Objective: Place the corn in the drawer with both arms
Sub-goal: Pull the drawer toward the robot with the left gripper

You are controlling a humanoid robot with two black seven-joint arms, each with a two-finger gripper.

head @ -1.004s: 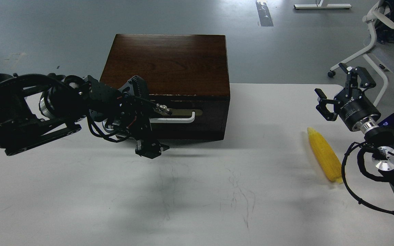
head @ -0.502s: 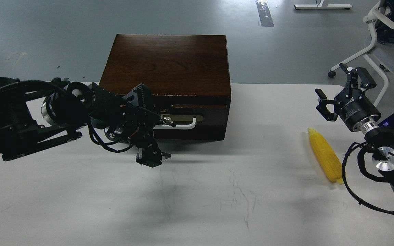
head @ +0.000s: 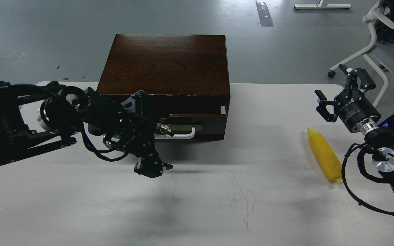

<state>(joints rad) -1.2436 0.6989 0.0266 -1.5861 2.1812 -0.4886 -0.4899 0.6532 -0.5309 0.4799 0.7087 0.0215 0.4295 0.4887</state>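
The corn lies on the white table at the right, thin end pointing away. The drawer of the dark wood box is pulled out a little, with a strip of pale wood showing at its right end. My left gripper sits at the left end of the white bar handle, its open fingers hanging below it. The handle's left end is hidden behind the gripper. My right gripper is open and empty, held in the air just beyond the corn.
The dark wood box stands at the back of the white table. The table's right edge runs close past the corn. A white chair frame stands on the floor at the far right.
The drawer has slid out toward me, from shut to slightly open. My left gripper moved back toward me with the handle. The right arm and the corn have stayed still.
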